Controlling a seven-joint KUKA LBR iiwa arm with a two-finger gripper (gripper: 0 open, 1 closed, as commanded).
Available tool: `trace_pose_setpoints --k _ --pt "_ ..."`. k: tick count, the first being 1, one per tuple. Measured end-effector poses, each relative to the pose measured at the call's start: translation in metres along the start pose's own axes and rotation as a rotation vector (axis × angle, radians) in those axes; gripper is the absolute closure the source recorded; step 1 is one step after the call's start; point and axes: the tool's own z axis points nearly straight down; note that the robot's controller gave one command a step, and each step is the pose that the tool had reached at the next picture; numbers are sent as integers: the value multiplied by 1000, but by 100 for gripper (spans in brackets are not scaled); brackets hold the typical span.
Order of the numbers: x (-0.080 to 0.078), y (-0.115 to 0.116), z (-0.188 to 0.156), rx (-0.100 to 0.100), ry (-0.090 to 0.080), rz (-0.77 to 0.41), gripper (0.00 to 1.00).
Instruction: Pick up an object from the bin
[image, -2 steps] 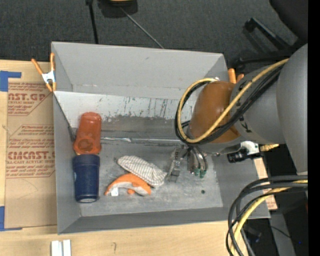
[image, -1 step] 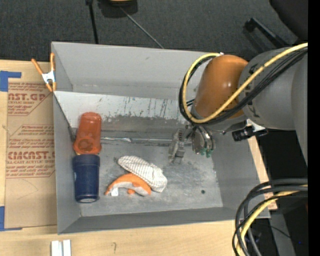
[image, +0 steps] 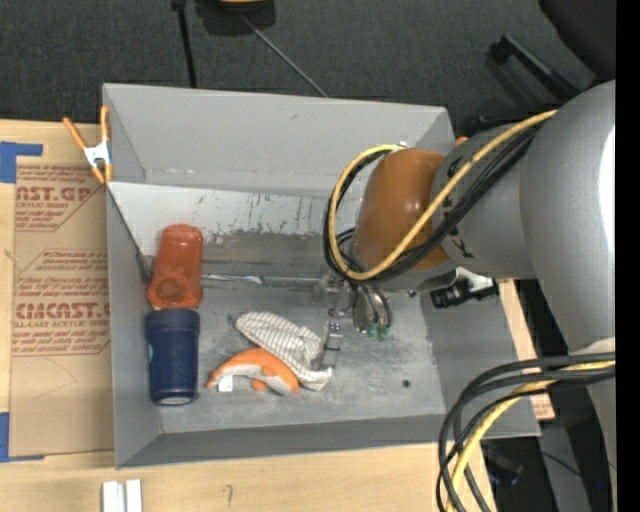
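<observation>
My gripper (image: 330, 343) hangs low over the bin floor near its middle, one fingertip touching or just above the right end of a crumpled white patterned cloth (image: 280, 337). A curved orange and white piece (image: 255, 371) lies against the cloth's front edge, left of the fingertip. At the bin's left wall an orange cylinder (image: 177, 265) lies lengthwise, with a dark blue cup-like cylinder (image: 173, 353) just in front of it.
The arm with its orange cover and yellow-black cables fills the bin's right side. Bare floor shows in front of and to the right of the gripper.
</observation>
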Motion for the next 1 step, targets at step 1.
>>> trace_pose_setpoints --k 1 --pt "0 0 0 0 0 0 0"
